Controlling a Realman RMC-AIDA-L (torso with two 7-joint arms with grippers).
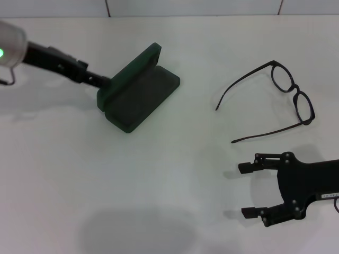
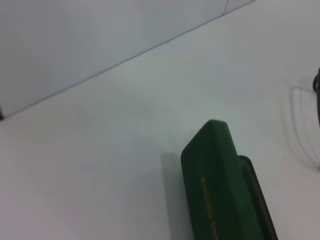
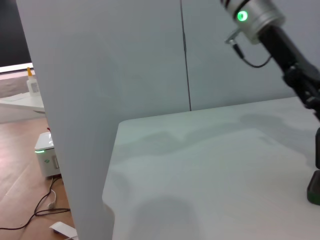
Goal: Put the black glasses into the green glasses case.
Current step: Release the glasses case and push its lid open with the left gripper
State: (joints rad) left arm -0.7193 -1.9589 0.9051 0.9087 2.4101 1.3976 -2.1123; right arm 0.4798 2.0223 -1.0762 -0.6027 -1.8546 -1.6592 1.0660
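The green glasses case (image 1: 142, 99) lies open at the table's left centre, its lid (image 1: 133, 66) standing up and the dark lining showing. My left gripper (image 1: 101, 81) reaches in from the far left and is above the lid. In the left wrist view the lid's outer face (image 2: 215, 185) with gold lettering is close by. The black glasses (image 1: 295, 89) lie unfolded on the table at the right, their temple arms pointing toward the case. My right gripper (image 1: 248, 190) hovers open just in front of the glasses, with nothing between its fingers.
White tabletop (image 1: 169, 174) runs back to a pale wall (image 1: 185, 6). The right wrist view shows the table's left edge (image 3: 112, 165), a floor with cables and a white box (image 3: 46, 152) beyond it, and the left arm (image 3: 287, 50) above the case's corner (image 3: 314, 189).
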